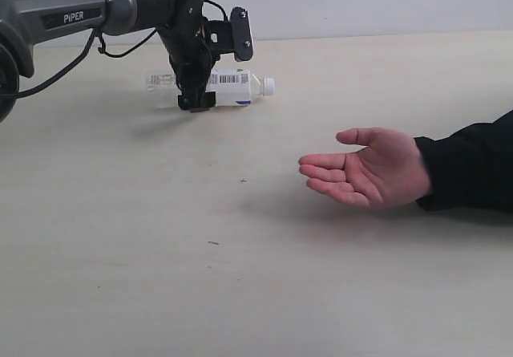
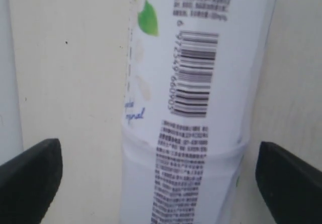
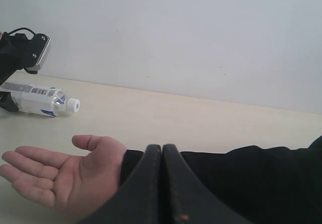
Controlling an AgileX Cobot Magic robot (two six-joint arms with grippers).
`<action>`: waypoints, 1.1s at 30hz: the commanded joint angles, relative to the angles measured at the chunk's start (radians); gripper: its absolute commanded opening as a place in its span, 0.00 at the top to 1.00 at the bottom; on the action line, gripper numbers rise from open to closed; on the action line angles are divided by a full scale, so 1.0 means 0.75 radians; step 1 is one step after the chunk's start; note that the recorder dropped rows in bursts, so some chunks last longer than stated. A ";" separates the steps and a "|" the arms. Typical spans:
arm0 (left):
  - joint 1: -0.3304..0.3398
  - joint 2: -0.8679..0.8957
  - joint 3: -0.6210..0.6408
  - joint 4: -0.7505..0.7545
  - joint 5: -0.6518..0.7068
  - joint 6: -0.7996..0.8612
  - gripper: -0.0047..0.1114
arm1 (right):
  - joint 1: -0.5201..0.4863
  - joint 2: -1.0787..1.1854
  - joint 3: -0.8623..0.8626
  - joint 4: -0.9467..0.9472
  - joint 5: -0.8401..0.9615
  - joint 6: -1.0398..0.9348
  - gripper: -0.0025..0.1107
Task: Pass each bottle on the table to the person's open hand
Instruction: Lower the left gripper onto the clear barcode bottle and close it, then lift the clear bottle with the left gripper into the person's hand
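One white-labelled bottle with a white cap lies on its side at the back left of the table. My left gripper is lowered over its middle. In the left wrist view the bottle runs between the two black fingers, which stand wide apart with a gap on each side. The person's open hand rests palm up at the right, with a black sleeve. My right gripper is shut on nothing, on the near side of that hand. The other bottles are out of view.
The person's black-sleeved forearm lies along the table's right edge. A pale wall stands behind the table. A black cable hangs under the left arm.
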 commanded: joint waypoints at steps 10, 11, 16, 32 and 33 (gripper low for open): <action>0.005 0.043 -0.001 -0.013 -0.015 -0.037 0.20 | -0.007 -0.005 0.007 -0.001 -0.006 -0.002 0.98; 0.005 0.043 -0.001 -0.013 -0.013 -0.037 0.26 | -0.007 -0.005 0.007 -0.001 -0.006 -0.002 0.98; 0.005 0.043 -0.001 -0.013 -0.007 -0.037 0.86 | -0.007 -0.005 0.007 -0.001 -0.006 -0.002 0.98; -0.060 -0.248 -0.009 -0.010 0.466 -0.334 0.96 | -0.007 -0.005 0.007 -0.001 -0.006 -0.002 0.98; -0.065 -0.263 -0.009 -0.010 0.494 -0.359 0.96 | -0.007 -0.005 0.007 -0.001 -0.006 -0.002 0.98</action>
